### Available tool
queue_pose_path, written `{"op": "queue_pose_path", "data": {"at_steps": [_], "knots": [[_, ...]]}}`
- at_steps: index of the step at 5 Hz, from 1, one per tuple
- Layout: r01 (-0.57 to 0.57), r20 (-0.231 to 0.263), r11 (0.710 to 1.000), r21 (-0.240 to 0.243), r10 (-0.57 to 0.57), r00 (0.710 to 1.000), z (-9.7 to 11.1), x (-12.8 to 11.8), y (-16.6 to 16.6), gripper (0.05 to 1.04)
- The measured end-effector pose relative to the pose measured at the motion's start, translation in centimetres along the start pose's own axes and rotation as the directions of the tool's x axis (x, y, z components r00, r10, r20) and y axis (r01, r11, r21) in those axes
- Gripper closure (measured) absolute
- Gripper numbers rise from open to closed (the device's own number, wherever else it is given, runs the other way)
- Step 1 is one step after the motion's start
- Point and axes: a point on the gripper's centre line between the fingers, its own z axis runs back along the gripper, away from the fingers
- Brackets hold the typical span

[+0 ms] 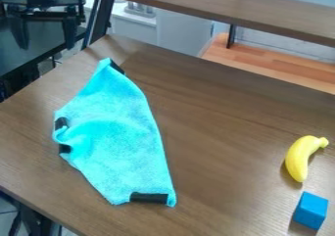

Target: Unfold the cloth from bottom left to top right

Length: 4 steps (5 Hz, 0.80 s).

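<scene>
Blue cube [310, 210] sits closest to the camera, well to the right of my gripper and nearer than it; I judge it no obstacle. Leftmost is the black gripper [46, 44], out beyond the far left edge of the wooden table [216, 132], fingers spread wide with nothing between them. Nearer and to the right of it lies the turquoise cloth [121, 137], doubled over, two black-marked corners close together on its left side: one strip [60, 123] on the side toward the gripper, another strip [64, 148] just nearer the camera. I expect it to handle light and limp, its fuzzy nap giving my fingertips good grip, with little to break but plenty to sag or bunch. I'd take hold at that left side, pinching only the top ply by its corner; I can't be sure which strip belongs to it. Catch both plies and the whole cloth would probably drag. Once hold is good, I'd lift modestly and carry the corner away to the right, over the long right-hand fold. Farther right of the gripper than the cloth lies the yellow toy banana [303, 156], best left alone.
</scene>
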Motion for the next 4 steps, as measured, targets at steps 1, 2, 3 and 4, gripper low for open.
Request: {"op": "queue_pose_path", "data": {"at_steps": [1,2,3,4], "knots": [[0.004,-0.033,1.000,0.005,-0.003,0.999,-1.2,-0.4,-0.1,0.082],[-0.006,-0.085,1.000,-0.015,0.005,0.996,-4.6,-0.7,-0.1,0.082],[-0.044,-0.129,0.997,-0.059,0.036,0.991,-6.8,-0.6,0.7,0.082],[-0.082,-0.127,0.993,-0.086,0.070,0.989,-7.9,-0.9,1.6,0.082]]}}
